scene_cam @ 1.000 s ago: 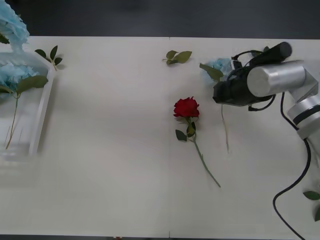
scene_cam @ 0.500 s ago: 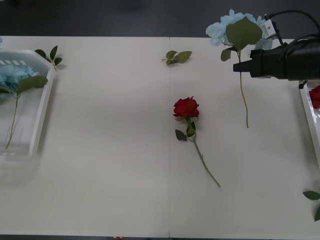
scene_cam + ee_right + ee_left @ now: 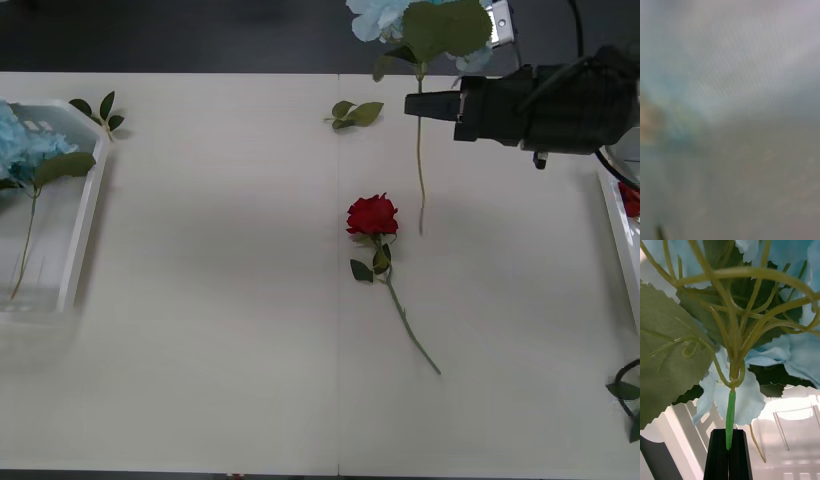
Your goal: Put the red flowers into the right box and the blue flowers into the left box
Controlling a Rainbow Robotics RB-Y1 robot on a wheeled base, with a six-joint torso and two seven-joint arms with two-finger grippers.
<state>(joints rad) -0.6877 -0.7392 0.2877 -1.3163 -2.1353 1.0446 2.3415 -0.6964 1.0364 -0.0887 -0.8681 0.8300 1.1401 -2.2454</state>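
Observation:
My right gripper (image 3: 412,103) reaches in from the right, shut on the stem of a blue flower (image 3: 400,18) held above the table's far side. Its stem hangs down towards the table. One red flower (image 3: 373,215) lies mid-table, its stem pointing to the near right. The left box (image 3: 90,200) holds a blue flower (image 3: 25,140). In the left wrist view my left gripper (image 3: 729,437) is shut on a blue flower's green stem (image 3: 730,412), with the left box's slotted wall (image 3: 683,422) behind it. The right box (image 3: 615,230) shows at the right edge with something red (image 3: 632,200) inside.
Loose green leaf sprigs lie at the far middle (image 3: 357,113), beside the left box (image 3: 100,108) and at the near right edge (image 3: 628,392). A black cable (image 3: 620,375) curls at the near right. Open tabletop lies between the boxes.
My right arm has lifted the blue flower off the table and carried it up and leftward. The right box has come into sight. The blue flower at the far left has dropped towards the left box.

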